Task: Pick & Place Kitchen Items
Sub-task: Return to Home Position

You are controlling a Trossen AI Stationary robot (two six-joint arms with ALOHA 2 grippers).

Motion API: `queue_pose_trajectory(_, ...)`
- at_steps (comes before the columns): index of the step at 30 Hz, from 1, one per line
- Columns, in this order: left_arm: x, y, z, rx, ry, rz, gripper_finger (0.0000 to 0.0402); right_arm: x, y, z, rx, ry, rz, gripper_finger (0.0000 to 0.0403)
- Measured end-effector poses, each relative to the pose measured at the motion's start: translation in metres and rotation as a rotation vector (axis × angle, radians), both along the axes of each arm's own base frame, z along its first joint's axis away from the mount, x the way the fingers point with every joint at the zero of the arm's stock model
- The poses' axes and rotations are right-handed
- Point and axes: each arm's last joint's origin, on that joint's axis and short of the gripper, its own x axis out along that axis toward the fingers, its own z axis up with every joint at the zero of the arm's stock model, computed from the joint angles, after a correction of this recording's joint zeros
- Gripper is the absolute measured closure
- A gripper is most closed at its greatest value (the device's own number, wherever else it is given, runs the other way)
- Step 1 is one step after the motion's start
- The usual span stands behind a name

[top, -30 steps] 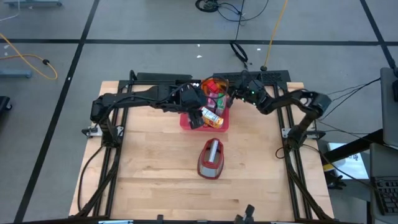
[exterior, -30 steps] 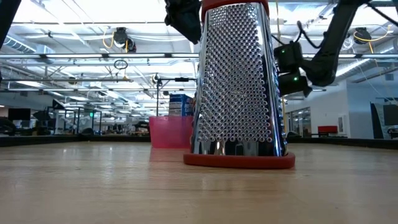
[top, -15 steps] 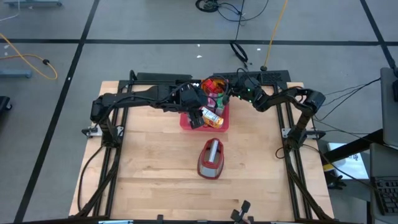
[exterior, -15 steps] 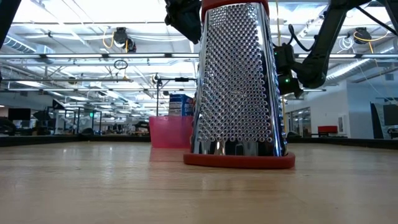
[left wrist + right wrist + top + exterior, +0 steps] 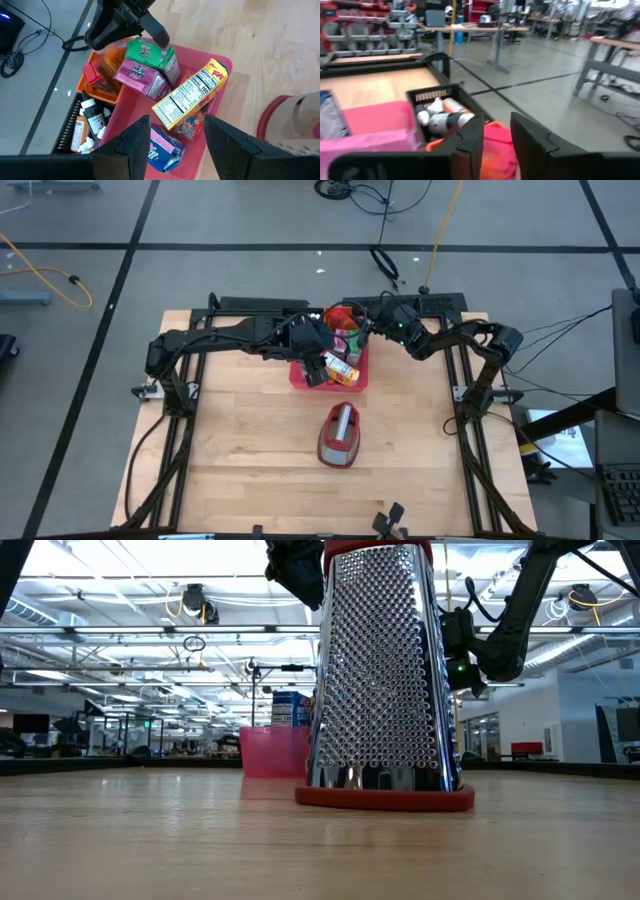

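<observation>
Pink bin (image 5: 196,61) at the back of the desk holds the yellow cereal box (image 5: 192,97) and the green (image 5: 147,52), pink (image 5: 137,75) and blue (image 5: 162,147) cartons. Tiny white bottles (image 5: 437,117) lie in the black basket (image 5: 437,95) beside the orange basket (image 5: 97,95). The left tool (image 5: 176,122) hovers released and empty over the bin, the right tool (image 5: 495,122) likewise over the orange basket. Sorting looks unfinished, with the right tool opening for a grasp. Next, the right tool should close at the orange basket while the left stays over the bin, avoiding rims and the grater (image 5: 340,435).
</observation>
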Motion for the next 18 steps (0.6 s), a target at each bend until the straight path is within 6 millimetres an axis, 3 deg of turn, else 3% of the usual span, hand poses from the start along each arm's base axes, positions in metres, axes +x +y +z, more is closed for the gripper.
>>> queue_pose_trajectory(11, 0.0, 0.0, 0.0, -0.002, -0.002, 0.003, 0.0215, 0.006, 0.007, 0.001, -0.006, -0.008, -0.024, 0.0296)
queue_pose_trajectory(18, -0.003, -0.002, 0.001, 0.009, 0.012, 0.011, 0.0215, 0.011, 0.027, 0.024, -0.033, -0.047, 0.035, 0.0297)
